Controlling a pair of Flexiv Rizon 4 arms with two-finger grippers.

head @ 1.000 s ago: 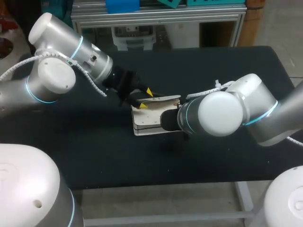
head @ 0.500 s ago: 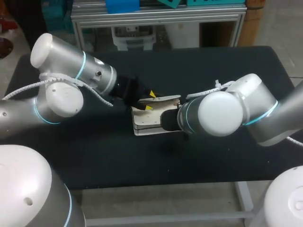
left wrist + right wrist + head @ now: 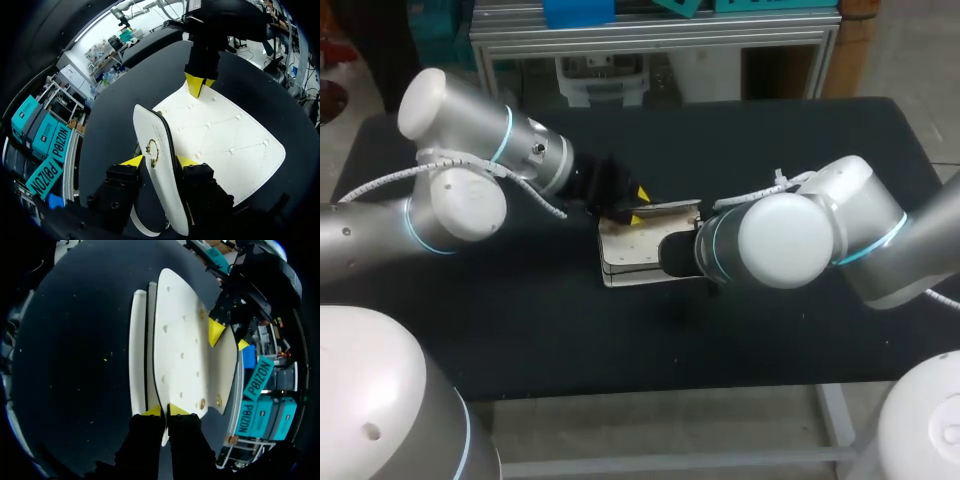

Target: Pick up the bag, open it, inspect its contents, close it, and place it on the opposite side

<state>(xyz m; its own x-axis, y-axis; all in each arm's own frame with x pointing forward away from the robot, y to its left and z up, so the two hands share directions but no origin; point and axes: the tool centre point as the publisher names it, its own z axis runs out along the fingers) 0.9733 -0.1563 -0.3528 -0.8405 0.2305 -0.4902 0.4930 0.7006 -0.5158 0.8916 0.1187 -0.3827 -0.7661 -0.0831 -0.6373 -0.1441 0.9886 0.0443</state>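
A white quilted bag lies flat on the black table. Its flap, with a gold ring clasp, stands lifted on edge. My left gripper is part open around that flap, one yellow tip on each face, at the bag's far left corner. My right gripper is shut on the thin edge of the bag's top panel at the opposite end. In the head view my right arm hides its own fingers. Each wrist view shows the other gripper across the bag.
Dark tabletop surrounds the bag on all sides, with wide room in front and to the far right. My two arms' bulky elbows hang over the table's left and right parts.
My left arm has swung right toward the bag, and its fingers have narrowed around the raised flap. The right arm and the bag's body have stayed put.
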